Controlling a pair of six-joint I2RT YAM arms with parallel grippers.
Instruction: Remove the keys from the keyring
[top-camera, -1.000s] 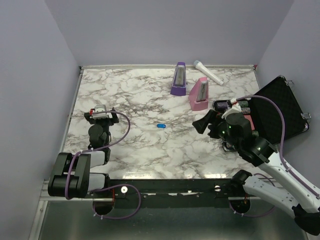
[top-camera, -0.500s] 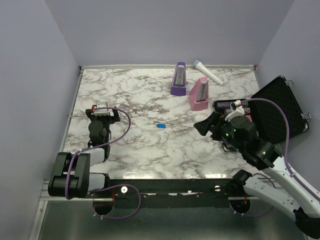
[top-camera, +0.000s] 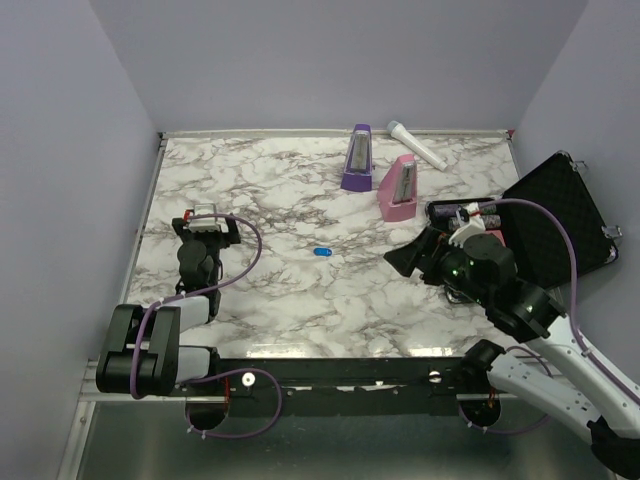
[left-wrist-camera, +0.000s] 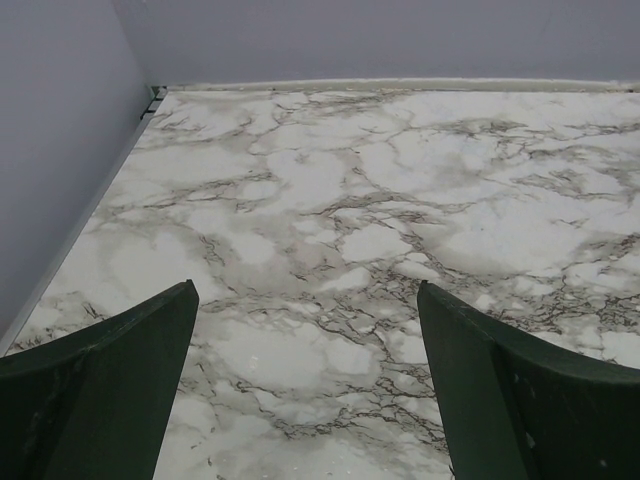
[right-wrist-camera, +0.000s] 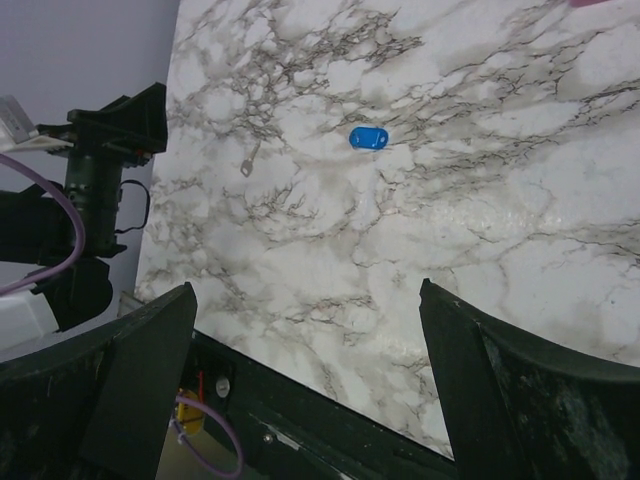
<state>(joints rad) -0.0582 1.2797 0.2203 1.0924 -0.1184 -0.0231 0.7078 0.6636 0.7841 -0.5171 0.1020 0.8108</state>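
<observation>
On the table (top-camera: 280, 300), one blue key (top-camera: 321, 252) tag, one purple metronome (top-camera: 357, 160), one pink metronome (top-camera: 398, 190)

- We've got a marble-look table (top-camera: 270, 290), white with grey veins.
- Near the middle lies the tiny blue key (top-camera: 321, 252) tag, with a small pale metal bit (right-wrist-camera: 247, 166) apart from it.
- Toward the back stand a purple metronome (top-camera: 357, 160) and a pink metronome (top-camera: 398, 188), close together.
- A white tube (top-camera: 417, 146) lies by the back edge.

No writing, label, brand, number or sign could be read in any view; the purple metronome (top-camera: 357, 160) had a face too small to tell.
</observation>
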